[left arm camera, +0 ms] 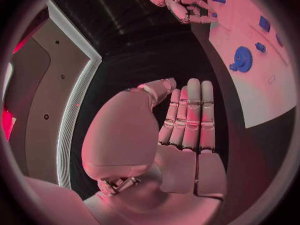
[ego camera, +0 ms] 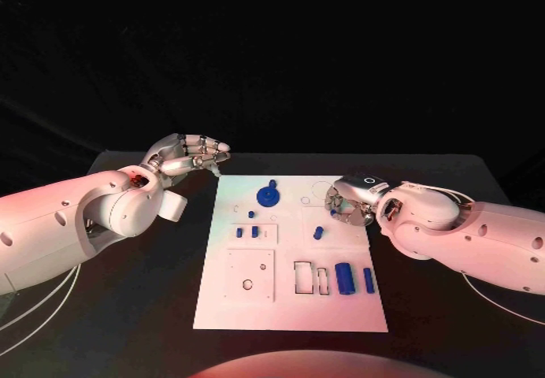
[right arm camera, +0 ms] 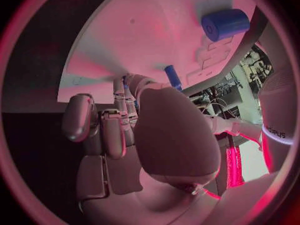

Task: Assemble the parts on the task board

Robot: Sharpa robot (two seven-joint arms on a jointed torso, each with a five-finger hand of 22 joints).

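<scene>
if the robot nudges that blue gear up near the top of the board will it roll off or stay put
The blue gear looks to lie flat on the task board, so a nudge would probably slide it, not roll it. It looks stiff, likely plastic and light. Its low, flat shape may be hard to grasp from above.

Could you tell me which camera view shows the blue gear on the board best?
The head view: the gear lies whole and unobstructed near the board's far edge, seen from above. The left wrist view shows it larger, but at a slant. In the right wrist view I cannot make it out.
</scene>
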